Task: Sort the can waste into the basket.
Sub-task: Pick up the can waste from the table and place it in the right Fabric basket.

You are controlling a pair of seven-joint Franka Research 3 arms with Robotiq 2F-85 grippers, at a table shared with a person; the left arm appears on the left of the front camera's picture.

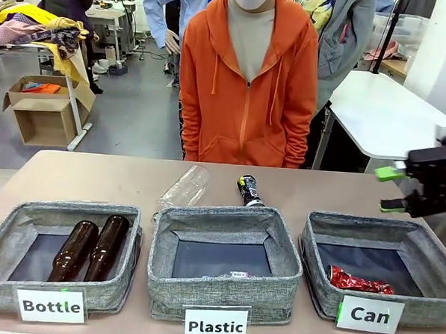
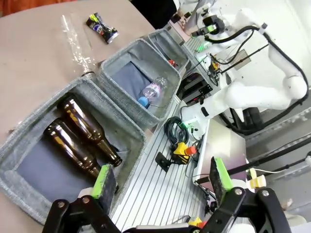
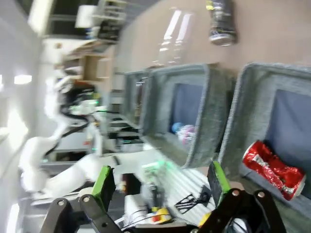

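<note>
Front view: note red can (image 1: 361,281) inside Can basket (image 1: 370,220), near-left corner; black can (image 1: 248,191) out on table (image 1: 95,179), far of Plastic basket (image 1: 228,216), right of clear bottle (image 1: 184,187). Find right gripper (image 1: 391,189), left gripper (image 2: 162,177) released, empty. Could slip off crushed metal, nudge bottle, drop short into Plastic basket.

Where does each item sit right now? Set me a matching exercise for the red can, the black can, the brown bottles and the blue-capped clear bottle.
Things:
1. red can
2. black can
3. brown bottles
4. blue-capped clear bottle

Places:
A. inside the Bottle basket
B. on the bare table, beyond the baskets
C. inside the Can basket
D. inside the Plastic basket

Pairs: 1-C, 2-B, 3-A, 4-D.
</note>
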